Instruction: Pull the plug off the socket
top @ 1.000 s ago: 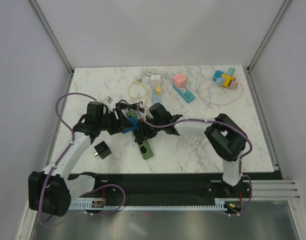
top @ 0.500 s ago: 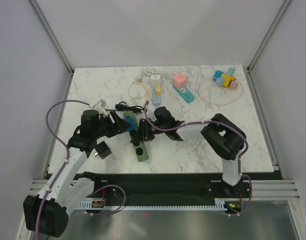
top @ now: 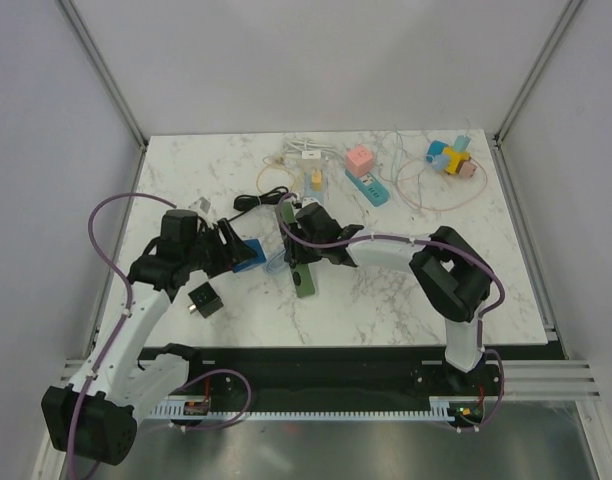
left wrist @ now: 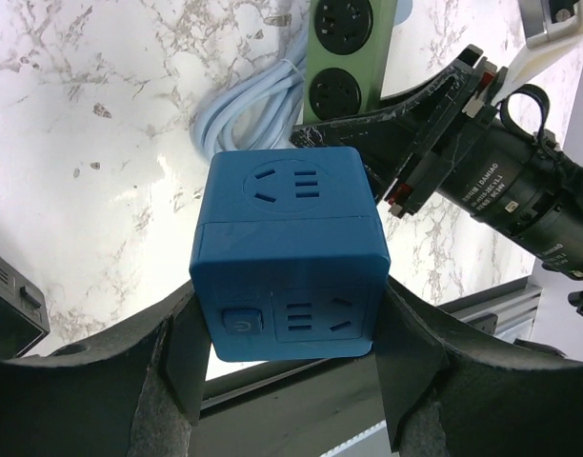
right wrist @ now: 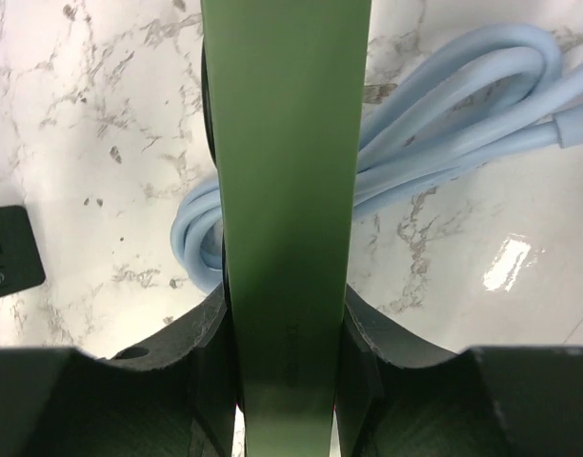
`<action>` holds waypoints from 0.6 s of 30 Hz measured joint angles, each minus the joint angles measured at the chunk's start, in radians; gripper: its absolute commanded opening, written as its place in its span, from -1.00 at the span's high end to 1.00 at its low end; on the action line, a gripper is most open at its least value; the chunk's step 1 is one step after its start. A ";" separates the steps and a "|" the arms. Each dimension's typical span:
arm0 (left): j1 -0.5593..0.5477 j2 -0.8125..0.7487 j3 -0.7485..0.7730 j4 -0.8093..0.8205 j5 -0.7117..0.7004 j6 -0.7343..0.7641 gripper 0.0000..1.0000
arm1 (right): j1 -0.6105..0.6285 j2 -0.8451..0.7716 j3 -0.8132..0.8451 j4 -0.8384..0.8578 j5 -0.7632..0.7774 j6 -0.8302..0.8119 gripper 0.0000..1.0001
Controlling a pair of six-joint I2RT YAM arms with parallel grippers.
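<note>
Right wrist: socket strip [right wrist: 287, 190] ends cropped

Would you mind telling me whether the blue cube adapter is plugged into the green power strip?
Out: the left end effector grips the blue cube adapter apart from the green power strip, whose sockets show empty.

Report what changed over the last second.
The blue cube, shut in the left gripper, and the green power strip, shut in the right gripper, have come apart: the cube drew slightly left, the strip swung right. Both grips held. The black adapter and the pink cube stayed put.
</note>
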State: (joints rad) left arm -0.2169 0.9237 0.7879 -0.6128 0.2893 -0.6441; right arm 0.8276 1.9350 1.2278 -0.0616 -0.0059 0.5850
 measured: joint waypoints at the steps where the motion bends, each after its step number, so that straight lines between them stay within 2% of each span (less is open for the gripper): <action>1: 0.000 0.000 0.004 -0.008 -0.001 0.002 0.96 | 0.000 -0.004 -0.001 0.000 -0.003 -0.009 1.00; 7: 0.000 0.022 -0.017 -0.052 -0.019 0.005 0.95 | -0.010 -0.016 0.009 -0.002 -0.118 -0.032 1.00; 10: 0.000 0.024 -0.069 -0.063 -0.021 0.004 0.96 | -0.019 -0.015 0.070 -0.024 -0.162 -0.033 1.00; 15: 0.000 0.010 -0.142 -0.090 -0.032 -0.023 0.67 | -0.030 0.026 0.254 -0.023 -0.214 -0.026 1.00; 18: 0.000 -0.006 -0.172 -0.094 -0.040 -0.059 0.57 | -0.031 0.094 0.369 0.024 -0.247 0.003 1.00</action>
State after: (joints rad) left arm -0.2169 0.9173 0.6159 -0.7071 0.2497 -0.7029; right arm 0.7967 2.0289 1.5970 -0.0372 -0.2527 0.5880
